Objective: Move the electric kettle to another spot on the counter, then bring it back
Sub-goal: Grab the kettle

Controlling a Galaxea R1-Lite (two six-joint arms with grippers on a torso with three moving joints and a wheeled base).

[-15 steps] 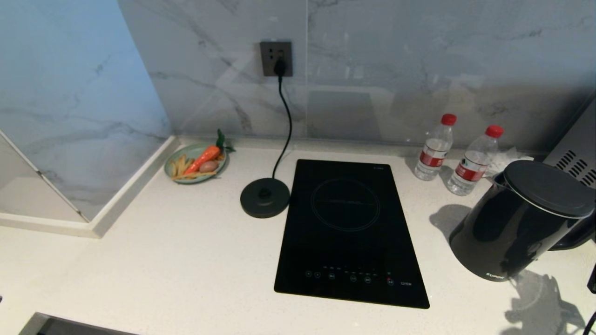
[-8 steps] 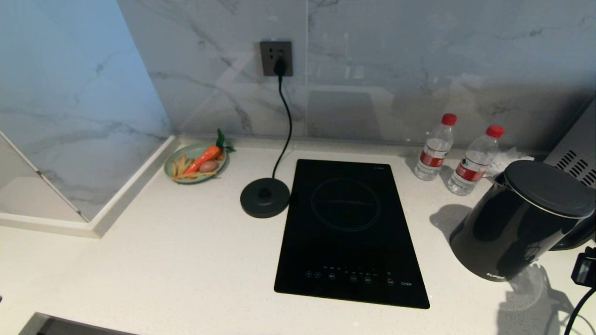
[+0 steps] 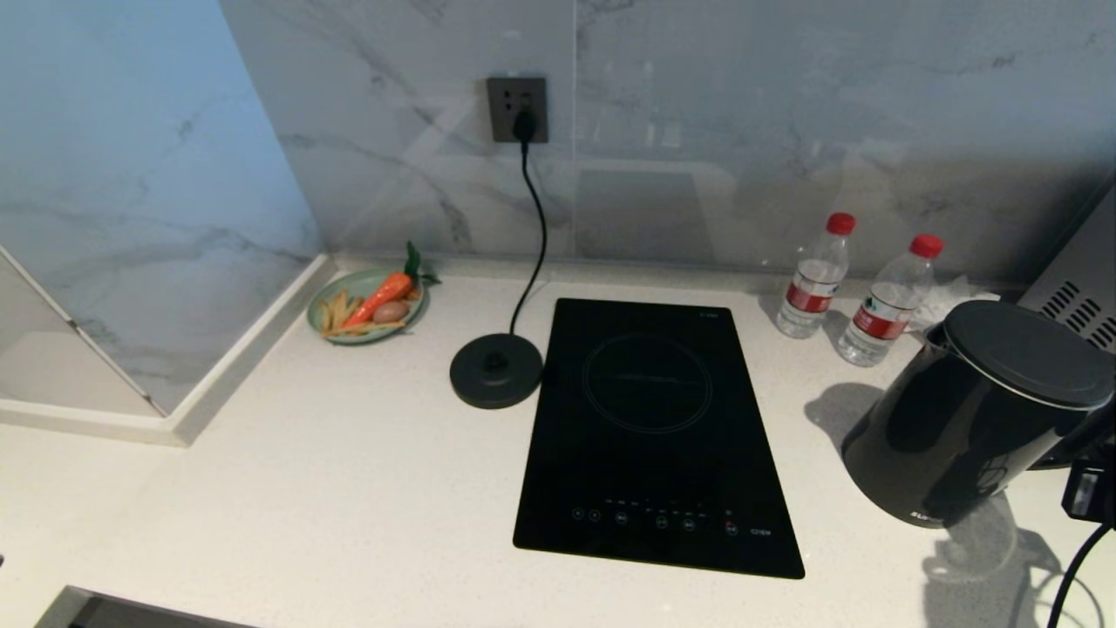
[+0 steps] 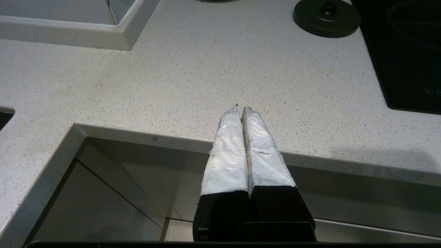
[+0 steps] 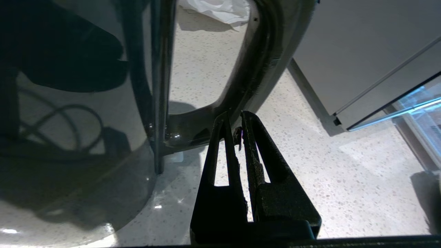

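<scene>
The electric kettle, glossy black with a flat lid, stands at the right end of the counter, away from its round power base. In the right wrist view my right gripper is shut, its tips right at the lower end of the kettle's loop handle, with nothing between the fingers. Whether the tips touch the handle I cannot tell. The head view shows only a piece of the right arm beside the kettle. My left gripper is shut and empty over the counter's front edge.
A black glass cooktop lies between the base and the kettle. Two water bottles stand at the back right by a grey appliance. A plate of toy food sits back left. The sink lies below the left gripper.
The right arm has come into the head view at the right edge and moved toward the kettle's handle. The kettle and the left arm have stayed put.
</scene>
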